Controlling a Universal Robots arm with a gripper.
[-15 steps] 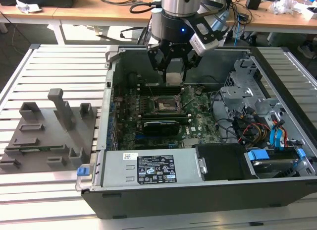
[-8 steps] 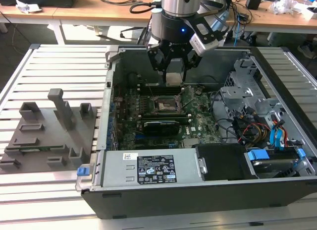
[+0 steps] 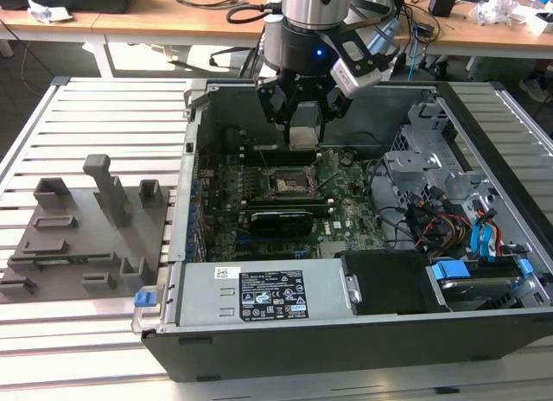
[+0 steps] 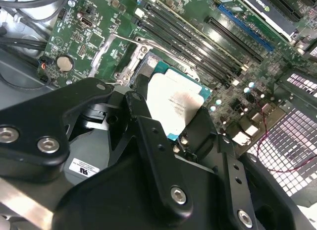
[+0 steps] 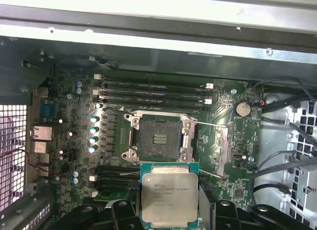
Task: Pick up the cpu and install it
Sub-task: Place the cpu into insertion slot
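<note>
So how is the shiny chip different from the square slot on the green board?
The chip has a silvery top; the slot is dark inside. The chip hangs in the claw above the board; the slot sits on it. Both are square.

cpu [image 5: 170, 198] cut off by the picture's edge in the first wrist view, one corner hidden behind the tool [image 4: 171, 127] in the second wrist view, socket [image 4: 142, 76] there mostly covered by the cpu, arm [image 3: 315, 3] cropped at the exterior view's top edge
</note>
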